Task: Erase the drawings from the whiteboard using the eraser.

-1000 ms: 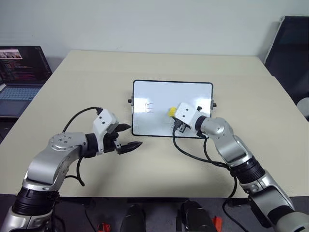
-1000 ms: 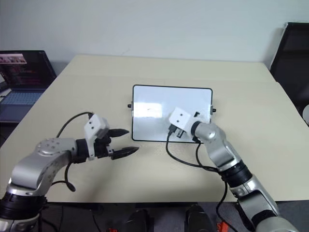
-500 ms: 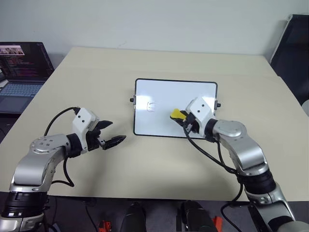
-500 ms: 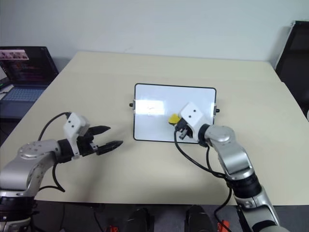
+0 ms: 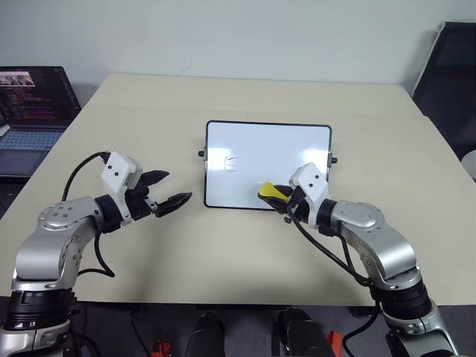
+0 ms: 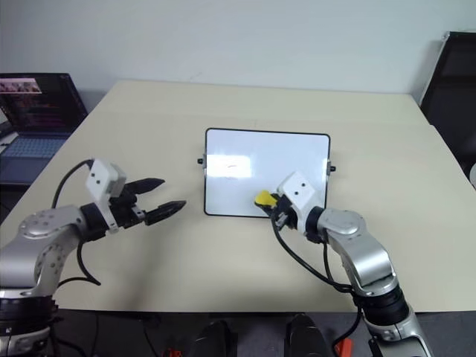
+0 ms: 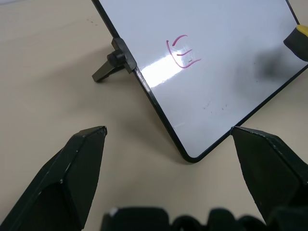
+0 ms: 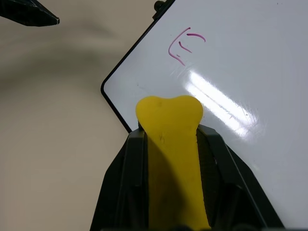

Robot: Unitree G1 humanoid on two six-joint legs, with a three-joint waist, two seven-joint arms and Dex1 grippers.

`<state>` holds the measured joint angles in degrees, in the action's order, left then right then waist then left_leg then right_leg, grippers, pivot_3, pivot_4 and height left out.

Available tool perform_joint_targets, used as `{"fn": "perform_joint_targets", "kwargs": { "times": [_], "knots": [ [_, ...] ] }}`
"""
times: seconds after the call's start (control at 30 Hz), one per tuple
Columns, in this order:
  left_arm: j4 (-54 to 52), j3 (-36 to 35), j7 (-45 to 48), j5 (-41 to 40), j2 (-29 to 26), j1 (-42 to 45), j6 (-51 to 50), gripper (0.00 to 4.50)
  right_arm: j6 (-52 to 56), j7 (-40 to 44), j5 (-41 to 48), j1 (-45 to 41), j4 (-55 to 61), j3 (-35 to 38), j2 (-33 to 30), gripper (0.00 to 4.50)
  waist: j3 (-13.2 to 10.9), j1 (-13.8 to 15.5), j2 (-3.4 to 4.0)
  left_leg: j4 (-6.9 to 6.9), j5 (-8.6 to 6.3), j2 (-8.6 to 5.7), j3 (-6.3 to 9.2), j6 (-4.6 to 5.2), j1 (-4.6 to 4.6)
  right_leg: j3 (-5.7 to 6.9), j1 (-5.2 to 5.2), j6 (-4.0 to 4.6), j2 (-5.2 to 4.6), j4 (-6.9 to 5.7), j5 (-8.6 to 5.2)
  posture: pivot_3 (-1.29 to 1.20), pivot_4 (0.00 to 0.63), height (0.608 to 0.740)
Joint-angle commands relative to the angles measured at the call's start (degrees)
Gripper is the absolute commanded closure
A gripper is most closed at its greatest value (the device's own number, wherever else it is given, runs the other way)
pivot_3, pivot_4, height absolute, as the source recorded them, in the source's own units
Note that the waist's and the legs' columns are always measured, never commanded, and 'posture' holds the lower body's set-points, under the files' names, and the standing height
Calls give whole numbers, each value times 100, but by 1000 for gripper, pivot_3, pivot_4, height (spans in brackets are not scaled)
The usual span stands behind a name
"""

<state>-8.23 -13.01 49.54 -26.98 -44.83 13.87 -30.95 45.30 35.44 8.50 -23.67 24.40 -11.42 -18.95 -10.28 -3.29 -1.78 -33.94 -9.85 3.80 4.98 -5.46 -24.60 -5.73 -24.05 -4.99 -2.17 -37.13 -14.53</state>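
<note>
The whiteboard (image 5: 286, 149) lies at the table's middle with one drawing (image 5: 231, 163) near its left edge, a thin E-like mark (image 7: 184, 52). My right gripper (image 5: 281, 199) is shut on the yellow eraser (image 5: 269, 192), whose tip hangs over the board's near edge, right of the mark. From the right wrist the eraser (image 8: 169, 144) sticks out between the fingers (image 8: 134, 154), with the mark (image 8: 185, 44) beyond it. My left gripper (image 5: 178, 186) stands open left of the board, apart from it, nothing between its fingers.
An open laptop (image 5: 30, 104) sits at the table's far left corner. A dark chair (image 5: 450, 67) stands off the right side. A small black knob (image 5: 201, 155) juts from the board's left edge. Bare tabletop (image 5: 223, 245) lies in front.
My right gripper has drawn the eraser back across the board toward its near edge, with the wrist rolling. The left gripper has moved left and slightly up, away from the board.
</note>
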Motion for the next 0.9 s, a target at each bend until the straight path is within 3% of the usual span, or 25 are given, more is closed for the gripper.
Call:
{"fn": "perform_joint_targets", "kwargs": {
  "times": [0.03, 0.33, 0.57, 0.77, 0.9],
  "knots": [
    [-161, -106, 38, -32, -92, 23, 70, 0, -213, -12, 107, -148, 31, 6, 8, 3504, 0, 0, 0, 0, 0, 0, 0, 0, 0, 0, 0, 0, 0, 0, 0, 0, 150, 740],
    [-11, 60, 148, 260, -228, -26, 271, 0, -898, -82, -350, -795, -559, -548, 53, 3504, 0, -14, 1, -1, 0, 0, 0, 0, 1, 0, -1, 1, 0, -2, 1, 0, 150, 740],
    [239, 382, 386, 552, -362, 130, 433, 0, -2101, -367, -1379, -2204, -2517, -1329, 477, 3504, -1, -17, 1, -1, 1, 0, 0, 0, 1, 1, -1, -17, 2, -5, 16, 0, 150, 740],
    [245, 506, 475, 641, -361, 190, 496, 0, -2846, -760, -1979, -3286, -4381, -1503, 974, 3504, -3, -20, 5, 6, 1, 1, 0, 0, 0, 3, -5, -7, 2, -6, 28, 0, 150, 740],
    [114, 494, 464, 616, -329, 143, 458, 0, -3011, -565, -2257, -3403, -4927, -1655, 949, 3504, -3, -2, 4, 6, 1, 1, 2, 0, -2, 5, -3, -6, 2, -5, 29, 0, 150, 740]
  ]
}}
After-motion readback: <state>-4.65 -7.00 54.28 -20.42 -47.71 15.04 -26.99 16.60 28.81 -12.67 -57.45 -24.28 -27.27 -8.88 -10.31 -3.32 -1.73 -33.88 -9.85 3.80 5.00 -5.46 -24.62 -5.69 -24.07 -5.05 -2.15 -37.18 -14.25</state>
